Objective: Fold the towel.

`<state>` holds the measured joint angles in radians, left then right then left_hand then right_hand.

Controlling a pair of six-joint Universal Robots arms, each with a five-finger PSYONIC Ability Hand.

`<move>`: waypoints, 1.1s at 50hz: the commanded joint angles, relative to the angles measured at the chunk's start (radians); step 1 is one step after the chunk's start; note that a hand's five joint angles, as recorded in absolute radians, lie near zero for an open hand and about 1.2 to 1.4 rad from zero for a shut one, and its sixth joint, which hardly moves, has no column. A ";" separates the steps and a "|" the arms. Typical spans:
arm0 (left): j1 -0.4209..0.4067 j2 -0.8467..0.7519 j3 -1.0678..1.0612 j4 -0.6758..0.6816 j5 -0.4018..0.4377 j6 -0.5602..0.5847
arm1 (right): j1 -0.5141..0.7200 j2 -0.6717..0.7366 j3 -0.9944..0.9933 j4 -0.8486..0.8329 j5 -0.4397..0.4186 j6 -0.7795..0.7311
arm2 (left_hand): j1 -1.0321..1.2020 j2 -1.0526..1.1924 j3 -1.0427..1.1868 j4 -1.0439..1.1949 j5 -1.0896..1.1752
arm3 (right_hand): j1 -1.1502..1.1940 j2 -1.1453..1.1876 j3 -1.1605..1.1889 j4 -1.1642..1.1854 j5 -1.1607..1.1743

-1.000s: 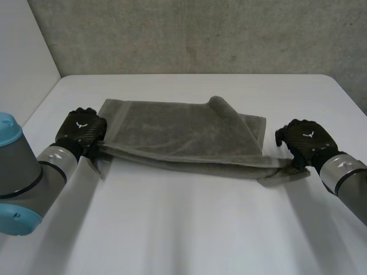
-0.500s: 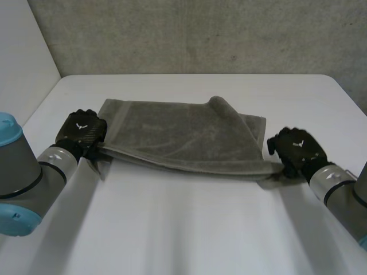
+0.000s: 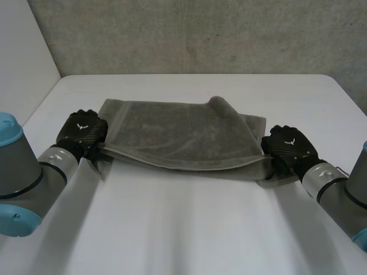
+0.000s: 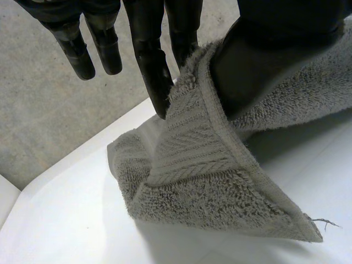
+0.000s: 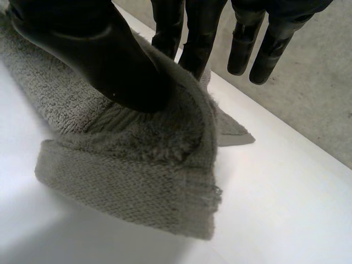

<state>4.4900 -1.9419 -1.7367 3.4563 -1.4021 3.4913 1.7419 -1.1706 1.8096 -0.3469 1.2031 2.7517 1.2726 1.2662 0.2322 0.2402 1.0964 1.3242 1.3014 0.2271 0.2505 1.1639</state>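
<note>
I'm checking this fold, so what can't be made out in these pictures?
Head view: the backs of the black left hand and black right hand hide their pinch on the grey terry towel.
Head view: the underside of the towel's raised hump, covered by cloth.
Wrist views: most of the towel, cut off by the edges.

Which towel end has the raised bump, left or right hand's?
The right hand's end: the bump rises on the towel's far edge there; toward the left hand that edge lies flat.

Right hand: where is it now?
In the head view the right hand is at the right of the white table, pinching the near right corner of the grey towel, opposite the left hand at its near left corner.
</note>
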 commanded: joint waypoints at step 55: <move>0.037 0.016 0.273 -0.241 -0.025 0.063 | -0.133 -0.092 -0.410 0.515 -0.245 -0.001 | 0.124 0.130 -0.058 -0.066 0.125 | 0.072 0.095 -0.053 -0.076 0.058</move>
<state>4.5271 -1.7724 -1.6236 3.2620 -1.4252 3.5544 1.5809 -1.4175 1.5714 0.1070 0.9397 2.8155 1.3006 1.3463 0.2322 0.2402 1.1429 1.3257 1.3048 0.2271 0.2505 1.1639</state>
